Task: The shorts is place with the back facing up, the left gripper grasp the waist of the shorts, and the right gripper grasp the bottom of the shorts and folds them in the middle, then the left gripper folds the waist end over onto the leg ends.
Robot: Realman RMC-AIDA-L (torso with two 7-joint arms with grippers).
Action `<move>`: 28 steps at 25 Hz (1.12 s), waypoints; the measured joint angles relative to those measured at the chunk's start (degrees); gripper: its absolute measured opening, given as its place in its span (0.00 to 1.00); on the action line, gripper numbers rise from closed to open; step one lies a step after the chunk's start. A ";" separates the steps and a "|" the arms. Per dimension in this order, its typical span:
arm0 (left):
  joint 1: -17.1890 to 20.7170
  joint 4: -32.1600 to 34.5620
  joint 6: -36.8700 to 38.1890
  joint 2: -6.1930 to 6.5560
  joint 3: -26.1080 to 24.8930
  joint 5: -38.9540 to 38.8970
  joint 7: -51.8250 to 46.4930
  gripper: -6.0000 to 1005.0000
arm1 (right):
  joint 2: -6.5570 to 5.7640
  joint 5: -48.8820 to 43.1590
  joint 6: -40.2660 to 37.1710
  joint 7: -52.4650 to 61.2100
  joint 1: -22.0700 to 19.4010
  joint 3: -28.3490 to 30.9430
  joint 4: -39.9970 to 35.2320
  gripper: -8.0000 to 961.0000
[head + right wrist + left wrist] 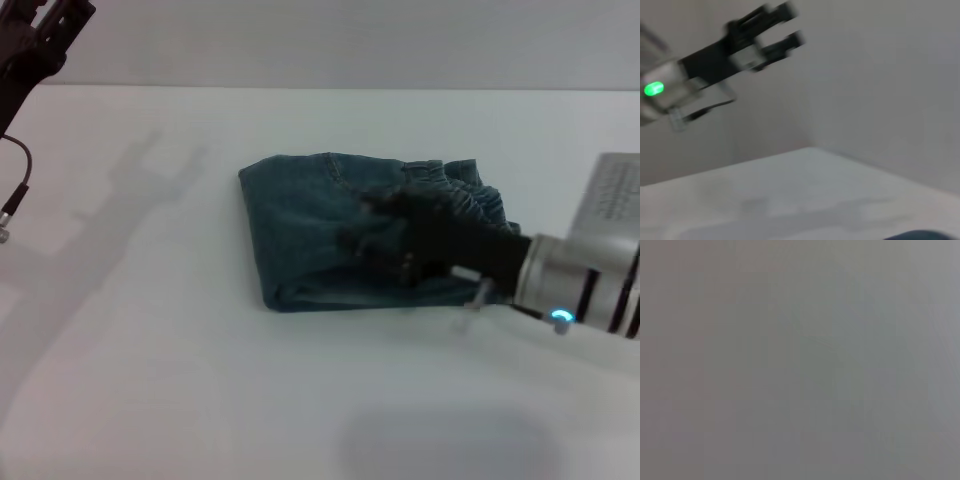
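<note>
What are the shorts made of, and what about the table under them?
The shorts look like denim: blue, faded, matte cloth, with a crinkled gathered band at the waist that seems elastic. The table looks like a smooth white hard surface, perhaps laminate; shadows fall cleanly on it. The right gripper lies over the shorts; the left gripper hangs raised, fingers apart.

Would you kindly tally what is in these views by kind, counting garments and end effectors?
Garments: 1, the folded shorts on the white table.
End effectors: 2, the left end effector raised with fingers apart, the right end effector over the shorts.
Total: 3.
</note>
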 joint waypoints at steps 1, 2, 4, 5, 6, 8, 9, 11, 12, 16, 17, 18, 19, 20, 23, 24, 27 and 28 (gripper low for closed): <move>0.00 0.00 0.00 0.00 0.00 0.00 0.00 0.83 | 0.06 0.00 -0.08 0.64 0.69 -1.44 0.38 0.60; -0.11 -0.01 0.03 -0.03 0.19 -0.04 0.04 0.83 | 0.14 0.00 -0.18 1.34 1.25 -2.89 0.71 0.60; -0.21 -0.02 0.04 -0.07 0.25 -0.05 0.06 0.83 | 0.21 0.00 -0.43 2.66 1.96 -5.29 0.92 0.60; -0.26 -0.03 0.05 -0.08 0.27 -0.08 0.08 0.83 | 0.28 0.00 -1.03 4.05 2.31 -7.18 0.99 0.60; -0.30 -0.04 0.06 -0.09 0.29 -0.10 0.09 0.83 | 0.28 0.00 -1.03 4.05 2.31 -7.18 0.99 0.60; -0.37 -0.12 0.06 -0.13 0.31 -0.13 0.10 0.83 | 0.36 0.00 -1.96 5.48 2.43 -8.54 1.03 0.60; -0.43 -0.24 0.06 -0.15 0.31 -0.13 0.10 0.83 | 0.37 0.00 -2.39 6.11 2.45 -9.08 1.03 0.60; -0.57 -0.58 0.06 -0.17 0.32 -0.15 0.11 0.83 | 0.38 0.00 -2.93 7.06 2.46 -9.90 1.05 0.60; -0.65 -0.70 0.08 -0.18 0.32 -0.15 0.11 0.83 | 0.39 0.00 -3.02 7.41 2.46 -10.19 1.06 0.60; -0.95 -0.86 0.09 -0.24 0.32 -0.19 0.13 0.83 | 0.40 0.12 -1.97 9.00 2.73 -10.36 1.09 0.60; -1.03 -0.90 0.10 -0.25 0.32 -0.20 0.13 0.83 | 0.40 0.22 -1.32 9.87 2.88 -10.31 1.09 0.60; -1.11 -0.93 0.15 -0.26 0.32 -0.21 0.12 0.83 | 0.40 0.32 -0.74 10.60 3.02 -10.23 1.05 0.60; -1.15 -0.96 0.25 -0.26 0.32 -0.23 0.04 0.83 | 0.40 0.42 0.03 11.44 3.18 -10.06 0.94 0.60; -1.18 -0.96 0.32 -0.26 0.32 -0.23 -0.01 0.83 | 0.43 0.46 0.81 12.18 3.33 -9.93 0.83 0.60; -1.28 -0.98 0.67 -0.26 0.32 -0.25 -0.23 0.83 | 0.47 0.52 2.76 13.71 4.00 -9.74 0.63 0.60; -1.32 -0.98 0.74 -0.26 0.31 -0.27 -0.29 0.83 | 0.47 0.52 3.41 14.28 4.31 -9.74 0.54 0.60; -1.38 -0.98 0.82 -0.27 0.32 -0.31 -0.35 0.83 | 0.48 0.55 5.33 16.34 4.94 -9.89 0.07 0.60; -1.53 -0.98 0.95 -0.33 0.31 -0.38 -0.39 0.83 | 0.49 0.55 6.00 17.16 5.14 -10.04 -0.16 0.60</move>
